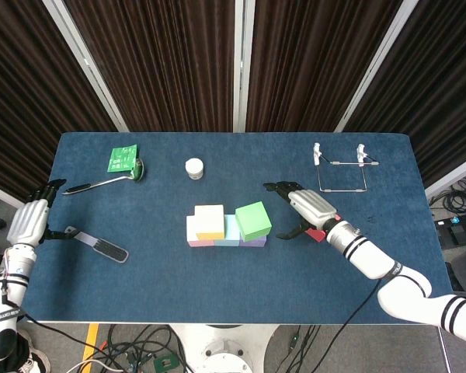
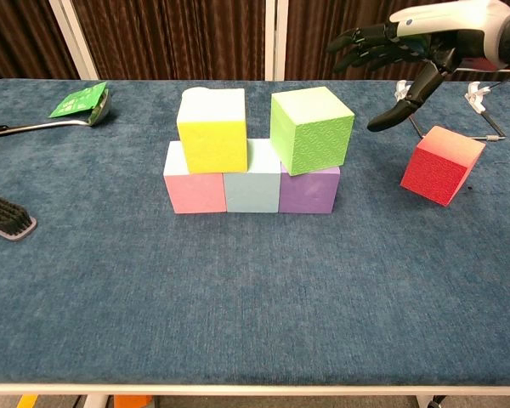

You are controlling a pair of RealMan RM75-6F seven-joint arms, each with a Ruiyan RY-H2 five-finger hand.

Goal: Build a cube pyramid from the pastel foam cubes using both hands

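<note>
Five pastel foam cubes are being shown stacked at the middle of the blue felt-covered table (image 2: pixel 255 323): a pink cube (image 2: pixel 194 189), a pale blue cube (image 2: pixel 252 187) and a purple cube (image 2: pixel 309 189) are sitting in a touching row, with a yellow cube (image 2: pixel 212 130) and a skewed green cube (image 2: pixel 311 129) resting on top. A sixth, red foam cube (image 2: pixel 441 165) is lying tilted well to the right. The right hand (image 2: pixel 412 47) is being held above it, fingers spread and gripping nothing. The left hand (image 1: pixel 29 220) is being held empty at the table's left edge, fingers loosely extended, near a black brush (image 1: pixel 99 245).
</note>
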